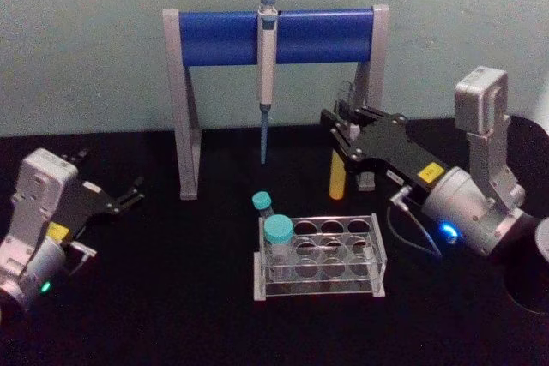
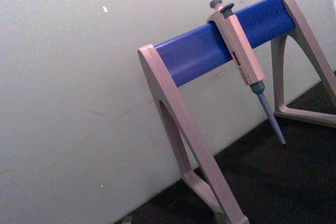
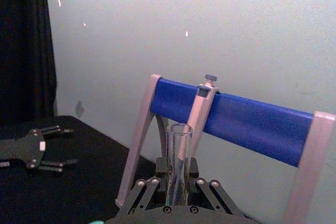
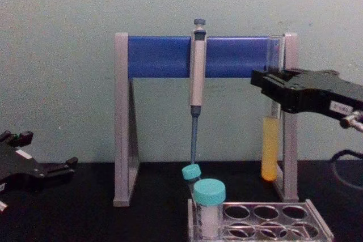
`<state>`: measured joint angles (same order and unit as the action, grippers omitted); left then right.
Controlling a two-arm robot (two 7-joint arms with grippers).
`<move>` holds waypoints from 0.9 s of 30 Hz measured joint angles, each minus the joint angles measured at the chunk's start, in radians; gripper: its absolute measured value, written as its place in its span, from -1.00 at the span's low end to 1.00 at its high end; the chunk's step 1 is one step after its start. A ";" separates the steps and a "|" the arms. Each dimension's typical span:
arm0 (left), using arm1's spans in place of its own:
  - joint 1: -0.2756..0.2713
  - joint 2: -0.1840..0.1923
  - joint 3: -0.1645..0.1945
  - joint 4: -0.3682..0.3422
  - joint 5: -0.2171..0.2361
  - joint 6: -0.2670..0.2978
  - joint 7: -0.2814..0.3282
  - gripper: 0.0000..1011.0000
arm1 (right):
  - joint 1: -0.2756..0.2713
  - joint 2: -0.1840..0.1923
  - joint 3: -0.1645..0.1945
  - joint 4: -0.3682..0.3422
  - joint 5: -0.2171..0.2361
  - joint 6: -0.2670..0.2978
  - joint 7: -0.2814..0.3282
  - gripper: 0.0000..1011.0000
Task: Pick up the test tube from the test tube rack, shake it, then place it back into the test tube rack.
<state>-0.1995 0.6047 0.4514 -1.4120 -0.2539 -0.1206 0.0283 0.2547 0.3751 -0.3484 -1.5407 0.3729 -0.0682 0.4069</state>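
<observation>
My right gripper [image 1: 340, 129] is shut on the test tube [image 1: 338, 176], a slim clear glass tube holding yellow-orange liquid. It holds the test tube [image 4: 270, 147] upright in the air, its round bottom above the table, just in front of the stand's right leg. The tube's open mouth [image 3: 179, 129] rises between the fingers of the right gripper [image 3: 176, 196]. The low clear test tube rack [image 1: 319, 285] stands on the black table, nearer and slightly left of the tube. My left gripper [image 1: 111, 174] rests open at the far left, holding nothing.
A blue-and-grey stand [image 1: 274, 36] spans the back of the table, with a grey-blue pipette [image 1: 266, 66] hanging from its bar. Two teal-capped tubes [image 1: 277, 233] sit in the rack's left end. Black table lies between the left gripper and the rack.
</observation>
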 joint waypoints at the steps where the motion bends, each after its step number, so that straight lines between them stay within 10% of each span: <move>1: 0.000 0.000 0.000 0.000 0.000 0.000 0.000 0.98 | -0.005 0.004 0.003 -0.007 -0.001 0.003 -0.002 -0.55; 15: 0.000 0.000 0.000 0.000 0.000 0.000 0.000 0.98 | -0.101 0.054 0.015 -0.119 0.038 0.056 0.028 -0.55; 27: 0.000 0.000 0.000 0.000 0.000 0.000 0.000 0.98 | -0.040 0.008 -0.038 -0.047 0.068 0.016 0.066 -0.55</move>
<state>-0.1996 0.6047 0.4514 -1.4120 -0.2539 -0.1205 0.0283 0.2147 0.3828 -0.3863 -1.5872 0.4406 -0.0526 0.4725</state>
